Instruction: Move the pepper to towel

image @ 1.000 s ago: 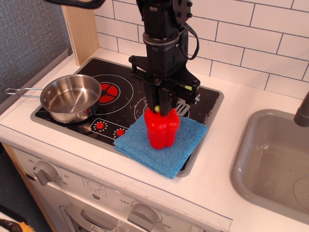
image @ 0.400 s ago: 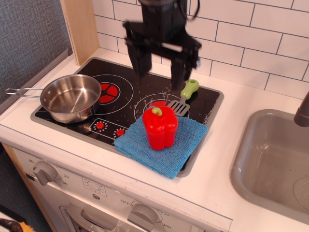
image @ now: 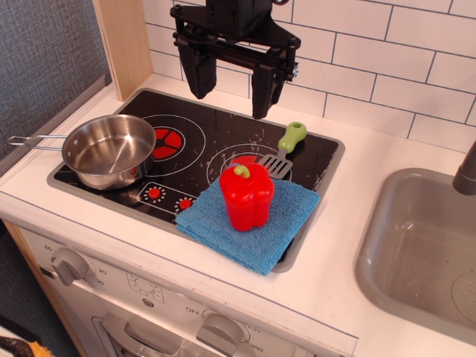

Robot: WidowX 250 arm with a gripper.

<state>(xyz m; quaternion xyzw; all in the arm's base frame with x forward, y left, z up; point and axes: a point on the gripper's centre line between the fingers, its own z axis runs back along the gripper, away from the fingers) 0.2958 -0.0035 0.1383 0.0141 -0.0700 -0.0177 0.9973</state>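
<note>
The red pepper (image: 247,195) with its yellow-green stem stands upright on the blue towel (image: 249,222), which lies on the front right corner of the black stove top (image: 195,141). My gripper (image: 230,104) is open and empty, high above the back of the stove, well clear of the pepper and behind it to the left. Its two black fingers (image: 199,78) hang apart.
A steel pan (image: 108,150) with a long handle sits beside the left burner. A green-handled spatula (image: 284,149) lies behind the towel. A grey sink (image: 424,253) is at the right. A wooden post (image: 123,41) stands at the back left.
The gripper let go of the pepper, opened, and rose up and back to the left. The pepper stays standing on the towel.
</note>
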